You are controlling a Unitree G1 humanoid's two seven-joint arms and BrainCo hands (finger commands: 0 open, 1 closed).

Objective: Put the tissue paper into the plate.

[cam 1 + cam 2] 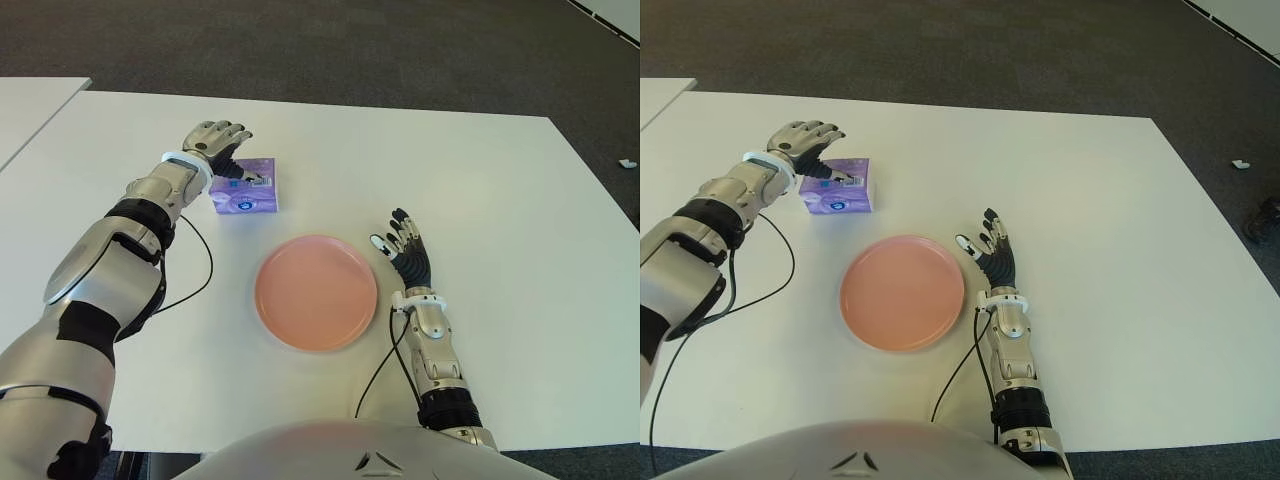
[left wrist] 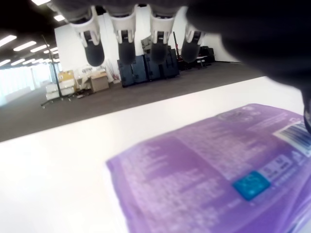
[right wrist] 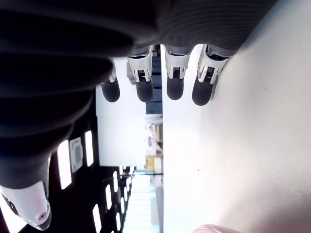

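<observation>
Silver-shelled arms with black joints and thin black cables; each robot hand [image 1: 216,138] [image 1: 405,250] has black fingers, white wrist bands

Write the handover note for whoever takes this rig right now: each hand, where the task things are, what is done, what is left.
Left hand: reached out over the purple plastic tissue pack, fingers spread above it, not closed on it; nothing held.
Right hand: open and empty, showing just right of the round pink plate.
The tissue pack lies flat on the white table, beyond the plate and a little to its left, apart from it. The plate holds nothing.
Done: left hand brought to the pack.
Left: close on the pack, lift it, carry it to the plate, release it there.
</observation>
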